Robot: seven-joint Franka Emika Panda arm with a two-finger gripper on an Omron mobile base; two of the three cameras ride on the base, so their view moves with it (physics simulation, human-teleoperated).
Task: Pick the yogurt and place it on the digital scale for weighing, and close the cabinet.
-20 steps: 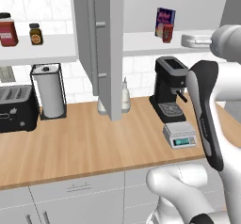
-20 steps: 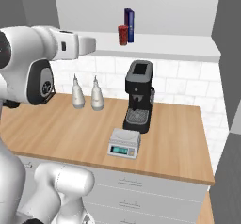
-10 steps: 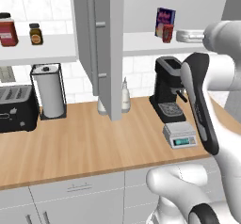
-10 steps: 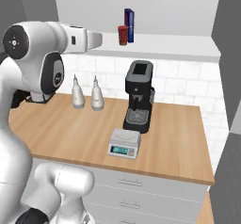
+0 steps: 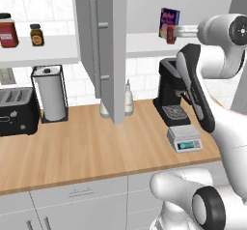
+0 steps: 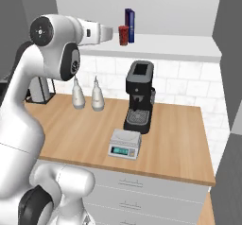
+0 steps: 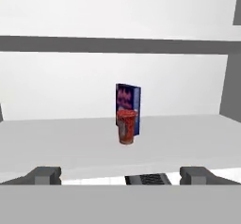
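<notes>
My two-finger gripper stands wide open, empty, its tips cut off low in the hand view. Beyond it, the small red tapered yogurt cup stands upright on the cabinet shelf, partly hiding the blue-purple box just behind it.

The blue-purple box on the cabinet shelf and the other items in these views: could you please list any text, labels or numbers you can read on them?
No text can be read anywhere.
Blue-purple box: reddish print on its front, too blurred to read.
Yogurt: mottled red pattern, no legible words.
Digital scale: teal display strip, no digits can be made out.
Red jar and small brown jar: labels too small to read.
Coffee machine: no markings visible.
</notes>
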